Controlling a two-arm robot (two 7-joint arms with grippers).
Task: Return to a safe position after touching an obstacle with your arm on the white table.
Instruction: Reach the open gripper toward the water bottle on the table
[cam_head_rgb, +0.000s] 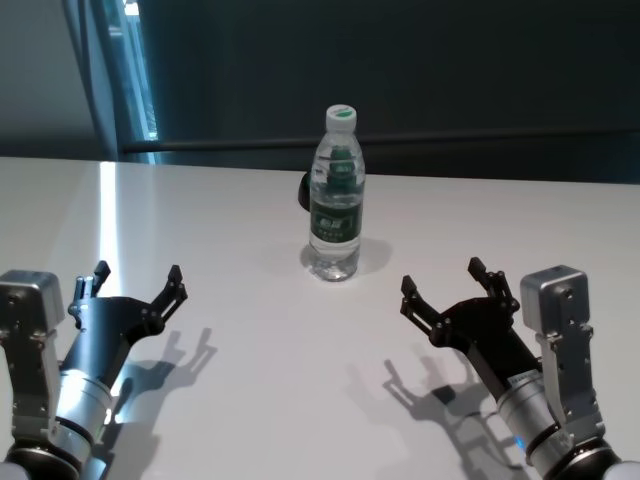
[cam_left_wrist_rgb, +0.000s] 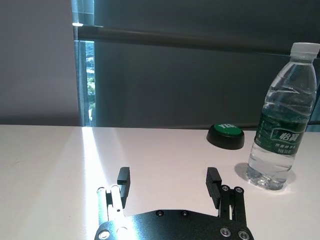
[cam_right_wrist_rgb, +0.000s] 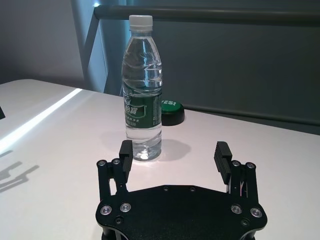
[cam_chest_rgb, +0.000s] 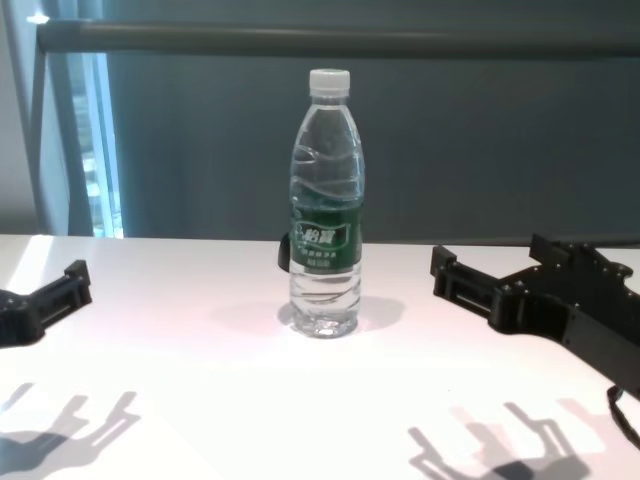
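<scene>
Right gripper (cam_head_rgb: 446, 284) hovers low, jaws spread wide, empty, well apart from the bottle (cam_head_rgb: 336, 197). Bottle upright, mid white table (cam_head_rgb: 240, 300). Left gripper (cam_head_rgb: 138, 284) likewise wide open, empty, opposite side. Green button (cam_left_wrist_rgb: 226, 135) sits just behind the bottle.

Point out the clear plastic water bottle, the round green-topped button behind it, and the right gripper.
Clear plastic water bottle (cam_head_rgb: 335, 215): head view, on its dark green label.
Round black button with green top (cam_left_wrist_rgb: 226, 130): left wrist view, on the green top.
Right gripper (cam_head_rgb: 448, 280): head view, midway between its open fingertips.
</scene>
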